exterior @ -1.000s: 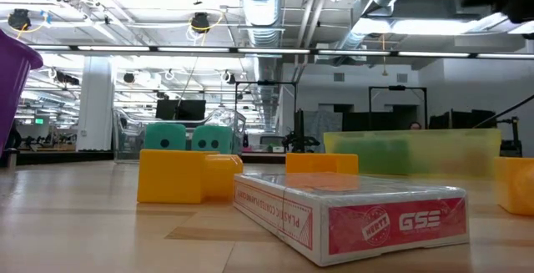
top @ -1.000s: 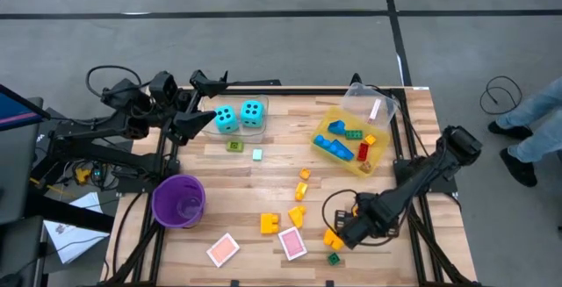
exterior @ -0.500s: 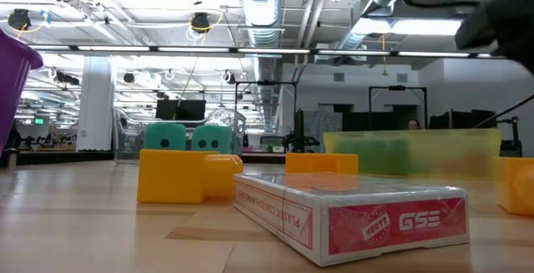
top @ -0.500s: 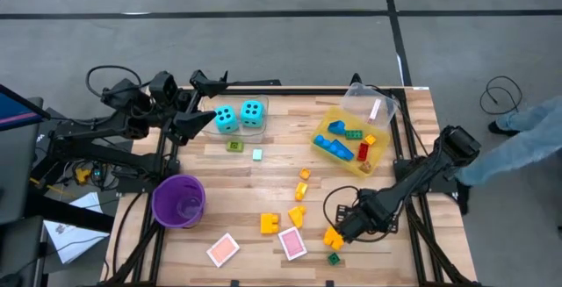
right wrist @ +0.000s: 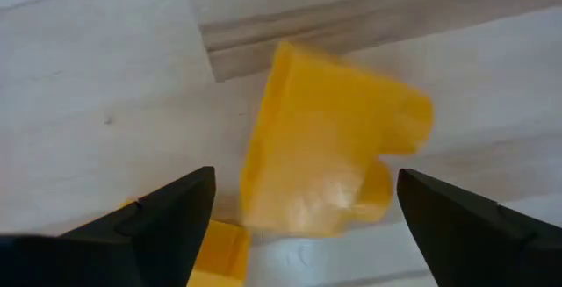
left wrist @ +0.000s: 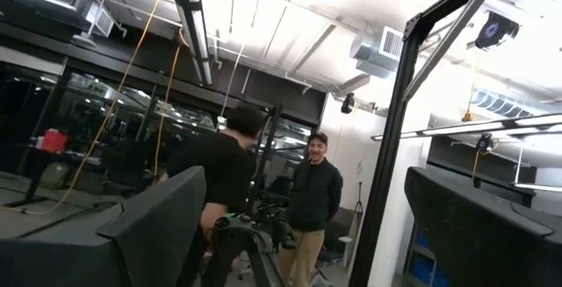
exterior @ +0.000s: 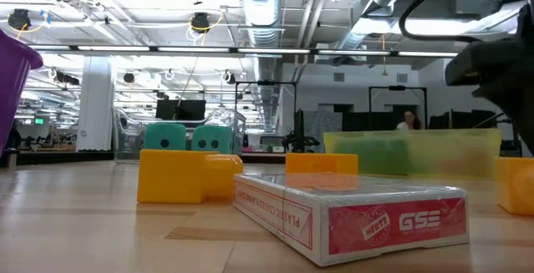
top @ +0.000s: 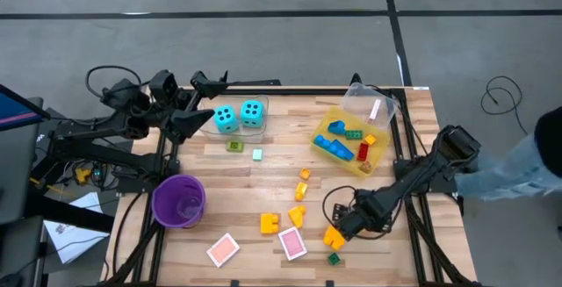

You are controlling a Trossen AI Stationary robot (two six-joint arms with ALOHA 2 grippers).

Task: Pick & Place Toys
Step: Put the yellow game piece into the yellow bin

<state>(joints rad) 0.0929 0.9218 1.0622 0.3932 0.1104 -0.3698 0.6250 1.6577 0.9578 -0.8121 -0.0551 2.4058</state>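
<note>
A yellow-orange brick (right wrist: 325, 142) lies on the table near its front right, also seen in the high view (top: 332, 237). My right gripper (right wrist: 305, 186) hangs over it, pointing down and open, one finger on each side of the brick and apart from it. It shows dark at the low view's right (exterior: 494, 64). More toys lie about: two cyan dice (top: 239, 115), two pink cards (top: 292, 243), yellow bricks (top: 270, 224) and a green brick (top: 335, 258). My left gripper (top: 198, 116) waits raised at the far left, open and empty (left wrist: 307, 234).
A yellow bin (top: 379, 157) at the far right holds blue, green and red bricks. A purple cup (top: 179, 201) stands at the left. A clear box (top: 373, 103) sits behind the bin. A person's leg (top: 518, 168) shows beyond the table's right edge.
My right gripper has come down toward the yellow-orange brick at the front right, still pointing down; in the low view it has sunk into the picture from the top right. The person beyond the right edge has walked along. The toys have kept still.
</note>
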